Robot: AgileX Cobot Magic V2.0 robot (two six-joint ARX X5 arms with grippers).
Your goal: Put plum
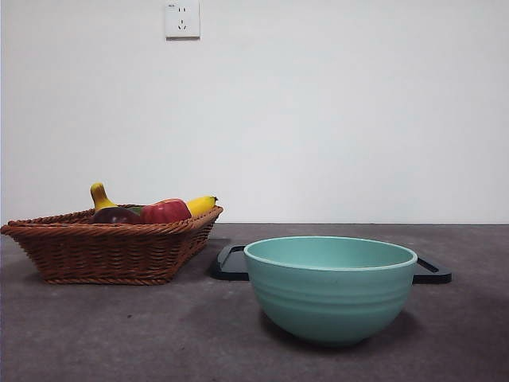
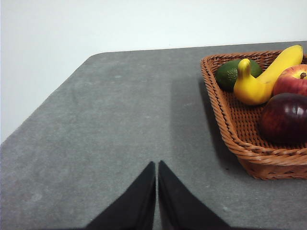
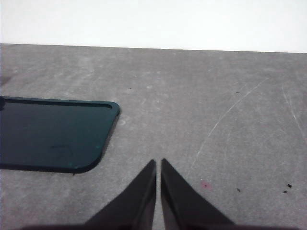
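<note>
Where the woven basket point(image 1: 103, 251) sits toward one side of the bench point(image 1: 159, 334), the plum point(image 2: 284, 118) lies inside it, round, glossy and so dark a maroon it is nearly black. It rests against the basket's near wall in the left wrist view, just beside a red apple point(image 2: 292, 79) with a paler patch and a brown stem. Next to them lies a smooth yellow banana point(image 2: 283, 62), a yellow gourd-shaped fruit point(image 2: 249, 86) with a bent neck, and a dull green avocado point(image 2: 230, 74) tucked in the corner. The basket is brown wicker, tightly braided at the rim, with sloping sides.

Near the middle of the bench stands a deep bowl point(image 1: 330, 290) of matte turquoise, with faint ridges round its belly and a thin pale rim. Behind it lies a flat black tray point(image 3: 53, 134) with rounded corners and a low raised lip; its surface is smooth and faintly shiny.

Grey and slightly fuzzy like felt, the bench top shows pale scuffs, thin scratches and a few dark specks in the right wrist view. Behind it rises a plain white wall with a white power socket point(image 1: 182, 19) high up.

Over bare bench beside the basket, the left end effector point(image 2: 157, 165) has its two black pointed jaws pressed together with nothing between them. The right end effector point(image 3: 158, 163) is likewise closed on nothing, over bare bench near the tray's corner.
</note>
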